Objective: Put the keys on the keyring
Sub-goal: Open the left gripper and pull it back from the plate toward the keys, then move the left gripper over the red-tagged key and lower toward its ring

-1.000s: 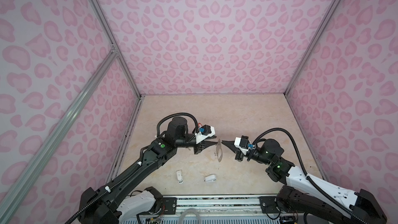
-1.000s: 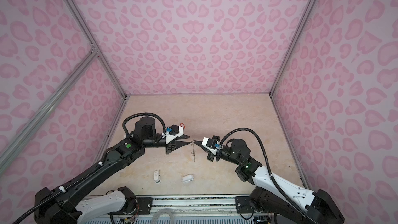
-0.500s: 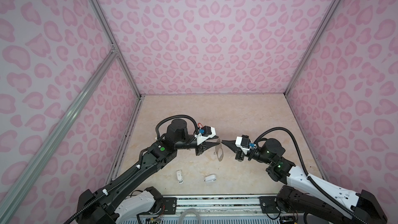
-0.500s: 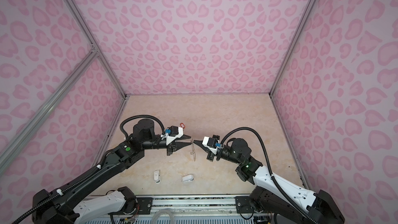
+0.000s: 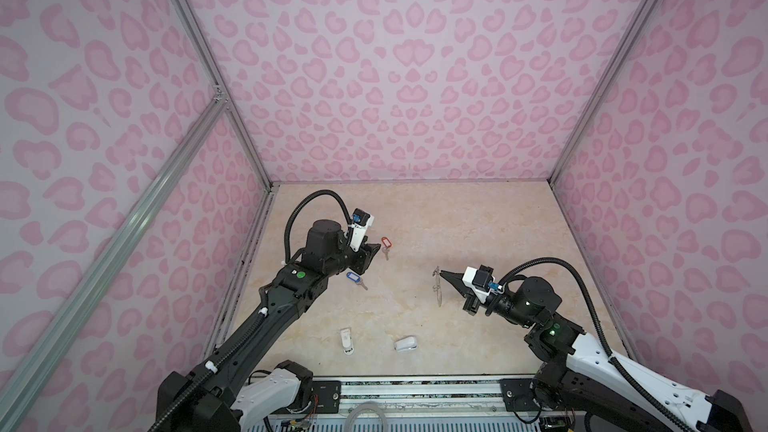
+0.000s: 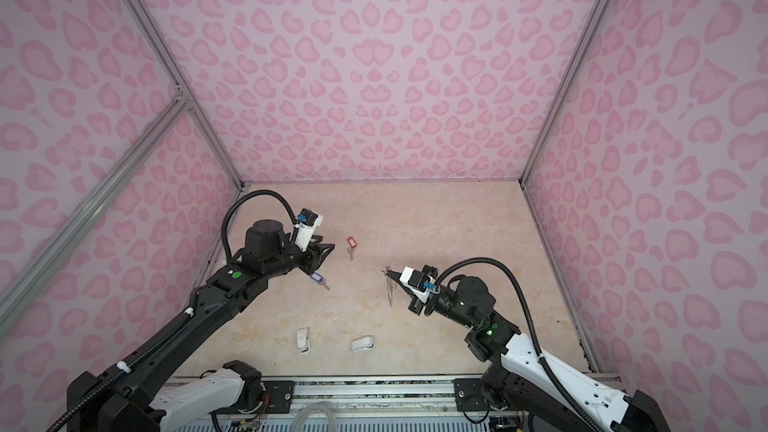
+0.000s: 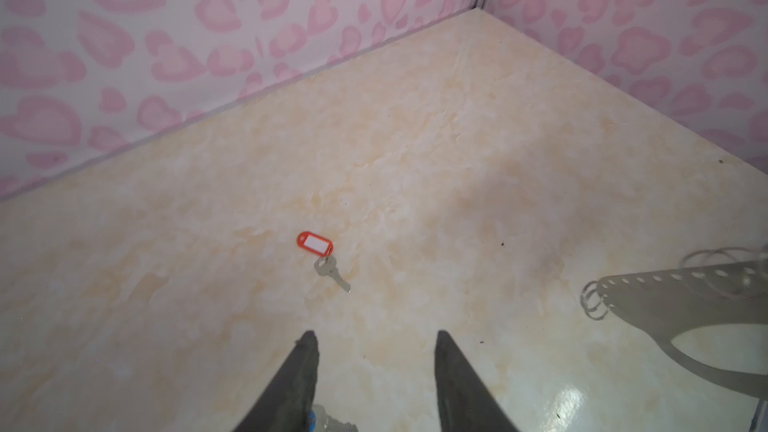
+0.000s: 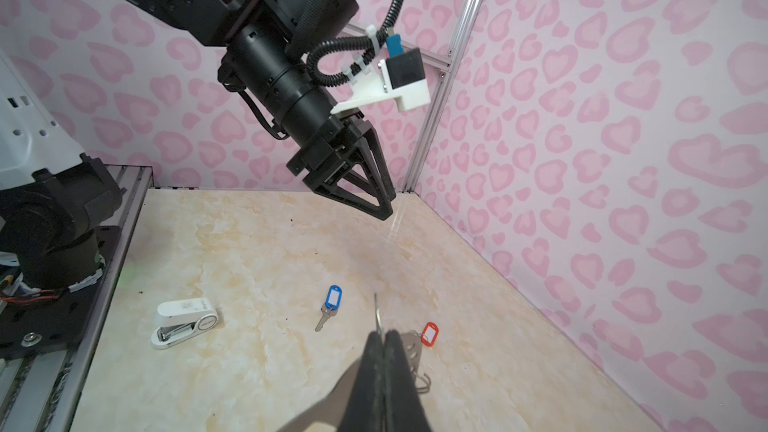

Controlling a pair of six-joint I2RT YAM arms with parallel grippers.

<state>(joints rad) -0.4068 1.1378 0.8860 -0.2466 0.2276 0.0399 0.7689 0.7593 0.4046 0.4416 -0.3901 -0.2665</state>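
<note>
Keyring [image 7: 685,299] clamped, nothing threaded yet

It is held on edge above the table [image 5: 415,218], pinched in the closed right gripper [image 8: 384,338]. The left gripper [image 7: 376,338] hangs part open and empty. The blue-tag key [image 5: 354,278] lies just beside it, the red-tag key [image 5: 385,243] near. Suggest pinching a key by its tag, leaving the loop clear.
</note>
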